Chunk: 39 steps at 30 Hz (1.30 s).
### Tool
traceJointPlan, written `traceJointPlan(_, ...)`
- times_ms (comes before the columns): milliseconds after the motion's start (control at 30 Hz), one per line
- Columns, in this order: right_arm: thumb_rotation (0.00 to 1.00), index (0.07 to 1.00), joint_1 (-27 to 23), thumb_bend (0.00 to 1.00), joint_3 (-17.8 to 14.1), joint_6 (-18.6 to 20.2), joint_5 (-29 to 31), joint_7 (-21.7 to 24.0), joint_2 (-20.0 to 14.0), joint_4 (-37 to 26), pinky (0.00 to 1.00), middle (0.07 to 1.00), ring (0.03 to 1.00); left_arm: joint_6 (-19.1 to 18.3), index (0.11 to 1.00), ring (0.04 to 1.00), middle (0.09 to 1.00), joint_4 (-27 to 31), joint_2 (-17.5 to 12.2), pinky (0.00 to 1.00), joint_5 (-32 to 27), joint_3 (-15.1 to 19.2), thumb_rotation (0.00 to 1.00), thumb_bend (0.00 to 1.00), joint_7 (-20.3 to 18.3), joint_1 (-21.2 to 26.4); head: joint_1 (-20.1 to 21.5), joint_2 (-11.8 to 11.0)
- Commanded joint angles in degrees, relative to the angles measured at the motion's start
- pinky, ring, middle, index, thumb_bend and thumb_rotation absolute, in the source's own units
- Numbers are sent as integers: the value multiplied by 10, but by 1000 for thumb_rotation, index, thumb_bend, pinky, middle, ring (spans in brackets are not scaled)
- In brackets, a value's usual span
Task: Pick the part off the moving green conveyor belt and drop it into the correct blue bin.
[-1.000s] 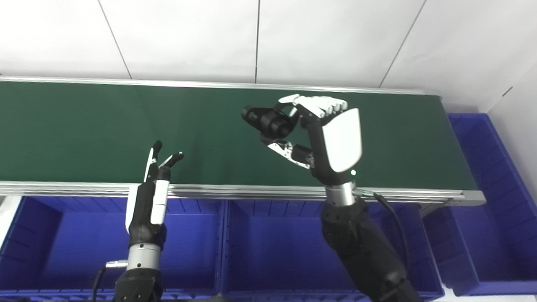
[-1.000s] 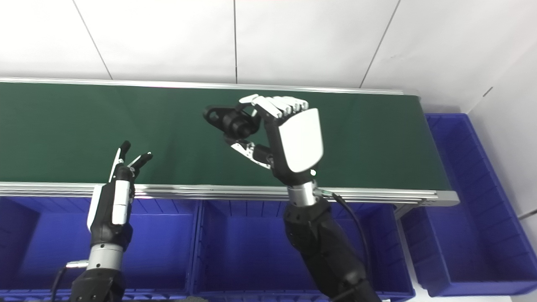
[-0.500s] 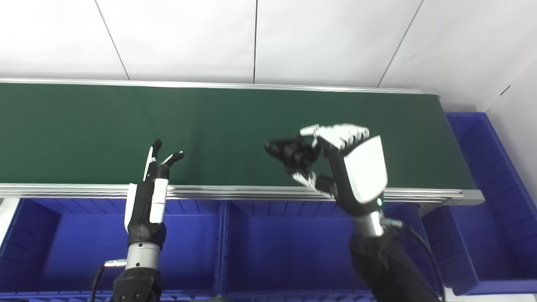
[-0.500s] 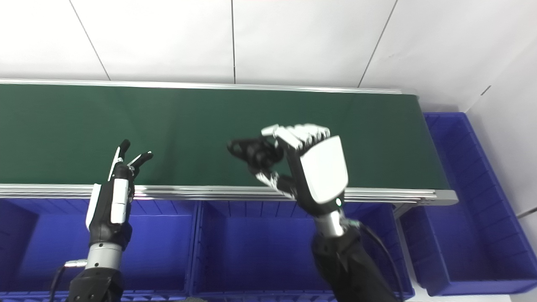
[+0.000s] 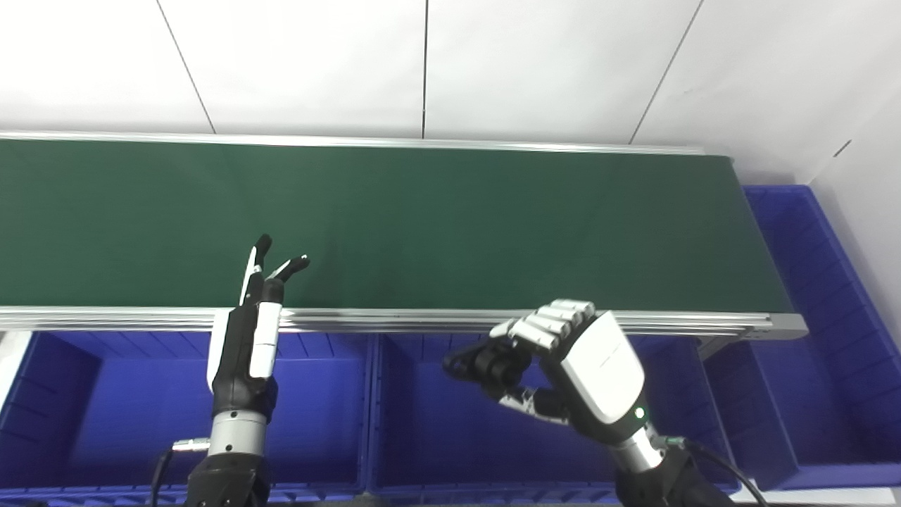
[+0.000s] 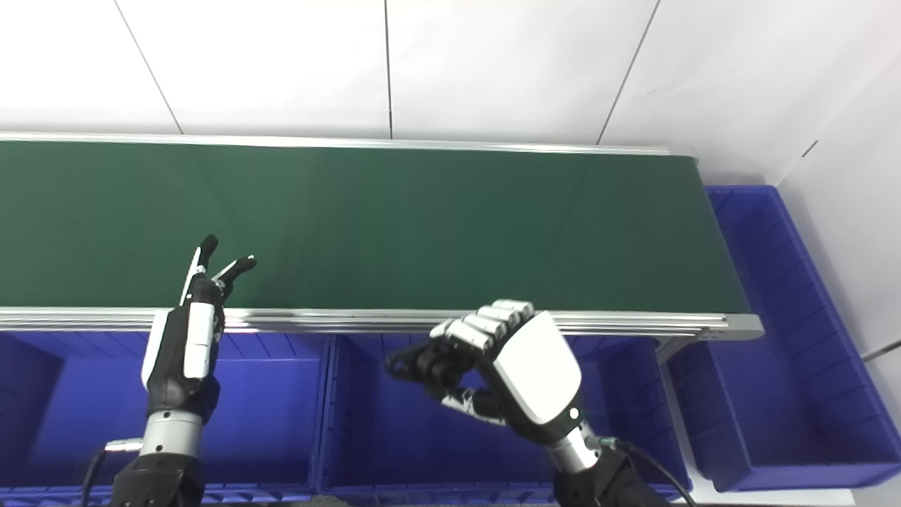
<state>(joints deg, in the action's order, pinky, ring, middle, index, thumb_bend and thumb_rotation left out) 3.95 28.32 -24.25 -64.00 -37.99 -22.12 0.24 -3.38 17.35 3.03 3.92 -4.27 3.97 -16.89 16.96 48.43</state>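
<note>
My right hand is shut on a black part and holds it in the air above the middle blue bin, just in front of the belt's near rail. The part also shows in the right eye view. The green conveyor belt has nothing on it. My left hand is open and empty, fingers pointing up over the belt's near edge, above the left blue bin.
A third blue bin stands at the belt's right end, against the white wall. A silver rail runs along the belt's near edge, between belt and bins.
My right hand has carried the black part back from over the belt, down past the near rail, to above the middle bin. My left hand has not moved.
</note>
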Motion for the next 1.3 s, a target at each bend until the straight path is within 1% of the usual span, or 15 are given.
traceJointPlan(0,139,484,-3,504,3,-17,15,37,-15,-4,238,368,284,6,1000,942,825,22,0,1000,6,1,1000,692,-2,2,-2,2)
traceJointPlan(67,140,484,0,502,5,-6,21,78,-22,-6,231,357,271,4,1000,939,824,24,2,1000,6,0,1000,694,-1,1,-3,3)
traceJointPlan(167,144,484,8,500,1,26,41,175,-27,-14,222,341,256,4,1000,929,821,29,4,1000,10,-3,1000,672,-1,-1,-6,4)
traceJointPlan(233,151,486,11,500,-4,59,40,239,-24,-18,243,376,290,6,1000,927,818,30,5,1000,9,-4,1000,677,0,-3,-8,3)
traceJointPlan(300,159,491,12,506,-9,83,33,273,-18,-13,269,415,325,7,1000,925,822,31,7,1000,9,-4,1000,684,0,-4,-9,3)
traceJointPlan(333,209,529,13,553,-11,93,32,288,-15,-11,305,463,366,5,1000,922,822,33,8,1000,8,-5,1000,683,0,-5,-9,3)
traceJointPlan(367,357,645,15,687,-13,105,31,305,-13,-12,372,549,447,0,1000,919,822,35,10,1000,10,-5,1000,685,1,-6,-11,3)
traceJointPlan(500,467,755,22,833,-21,150,27,365,-5,-30,490,685,596,4,1000,919,818,37,12,1000,14,-6,1000,669,3,-7,-12,3)
traceJointPlan(567,553,808,23,934,-26,164,29,386,-2,-36,602,795,714,4,1000,914,806,38,12,1000,17,-5,1000,675,3,-7,-13,2)
traceJointPlan(633,605,851,25,991,-29,175,32,401,1,-40,729,880,821,4,1000,920,809,38,13,1000,17,-4,1000,672,2,-7,-13,0)
traceJointPlan(733,644,874,27,1000,-35,181,34,412,5,-45,795,922,880,3,1000,917,811,39,15,1000,14,-1,1000,667,1,-8,-14,0)
traceJointPlan(1033,676,873,33,1000,-38,170,29,389,6,-41,767,912,865,22,1000,927,813,30,15,1000,18,-4,1000,643,1,-13,-22,-15)
traceJointPlan(1133,685,840,53,1000,-59,140,96,353,14,-62,700,865,803,41,1000,931,817,26,14,1000,19,-10,1000,617,-1,-22,-35,-33)
traceJointPlan(1200,730,815,75,926,-76,132,161,348,24,-106,632,828,765,62,1000,940,849,23,10,1000,19,-16,1000,581,-6,-28,-39,-39)
traceJointPlan(1267,759,810,98,792,-89,138,219,362,31,-155,626,816,759,86,993,939,906,19,6,983,23,-22,1000,581,-9,-35,-46,-52)
